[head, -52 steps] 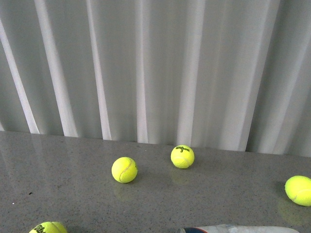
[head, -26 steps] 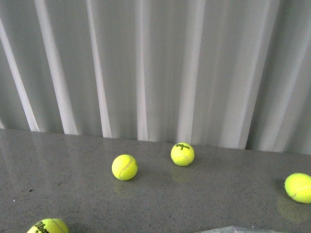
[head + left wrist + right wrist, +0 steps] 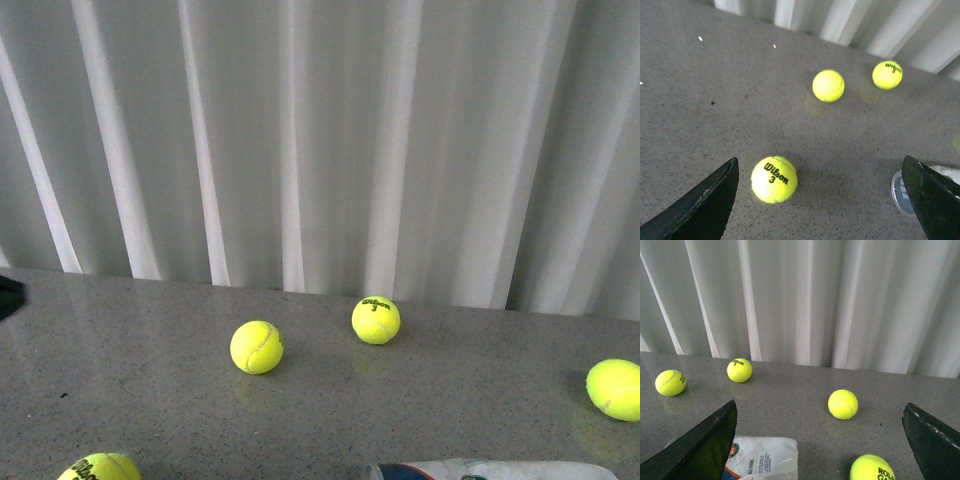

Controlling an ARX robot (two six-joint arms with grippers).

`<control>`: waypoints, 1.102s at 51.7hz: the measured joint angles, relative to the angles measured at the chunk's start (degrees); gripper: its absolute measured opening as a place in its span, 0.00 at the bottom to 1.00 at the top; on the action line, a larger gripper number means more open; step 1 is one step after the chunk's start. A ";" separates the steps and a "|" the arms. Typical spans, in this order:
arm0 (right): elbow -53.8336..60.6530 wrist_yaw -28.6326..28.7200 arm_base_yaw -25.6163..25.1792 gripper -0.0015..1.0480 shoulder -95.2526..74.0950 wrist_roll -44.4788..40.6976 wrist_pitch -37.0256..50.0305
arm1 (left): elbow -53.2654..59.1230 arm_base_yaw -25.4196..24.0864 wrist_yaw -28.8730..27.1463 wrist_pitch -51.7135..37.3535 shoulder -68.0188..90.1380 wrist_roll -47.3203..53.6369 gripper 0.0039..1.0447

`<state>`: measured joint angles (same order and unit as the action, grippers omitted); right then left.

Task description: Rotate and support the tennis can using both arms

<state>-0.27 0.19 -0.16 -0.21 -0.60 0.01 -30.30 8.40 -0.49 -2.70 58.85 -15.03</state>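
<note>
The tennis can (image 3: 490, 470) lies on its side at the bottom edge of the front view, only its top strip showing. In the left wrist view its clear round end (image 3: 901, 192) sits just beside one finger (image 3: 935, 200) of my open left gripper (image 3: 820, 170). A Wilson 3 ball (image 3: 774, 179) lies between the jaws, near the other finger. In the right wrist view the can's white printed label (image 3: 765, 460) lies beside one finger (image 3: 705, 445) of my open right gripper (image 3: 819, 410). Neither gripper touches the can.
Yellow tennis balls are scattered on the grey speckled table (image 3: 450, 400): two mid-table (image 3: 256, 347) (image 3: 376, 320), one far right (image 3: 614, 388), one front left (image 3: 100, 468). A white pleated curtain (image 3: 320, 140) closes the back. A dark tip (image 3: 8, 295) shows at the left edge.
A dark tip has come into the front view at the left edge. The can's visible strip shrank half a second ago and now shows as before. The balls stay put.
</note>
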 joint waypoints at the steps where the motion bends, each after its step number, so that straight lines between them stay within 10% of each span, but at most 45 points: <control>1: 0.00 0.02 0.00 0.93 0.00 0.00 0.00 | -1.49 -0.15 0.72 0.00 3.04 0.31 0.94; 17: 0.00 0.00 0.00 0.93 0.00 0.00 0.00 | -24.35 4.24 11.32 5.44 38.69 0.98 0.94; 57: 0.00 0.00 0.00 0.93 0.00 0.00 0.00 | -24.92 18.78 22.80 -12.41 58.55 -18.43 0.94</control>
<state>-0.27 0.19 -0.16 -0.21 -0.60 0.01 -55.22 27.18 22.30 -15.11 117.40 -33.45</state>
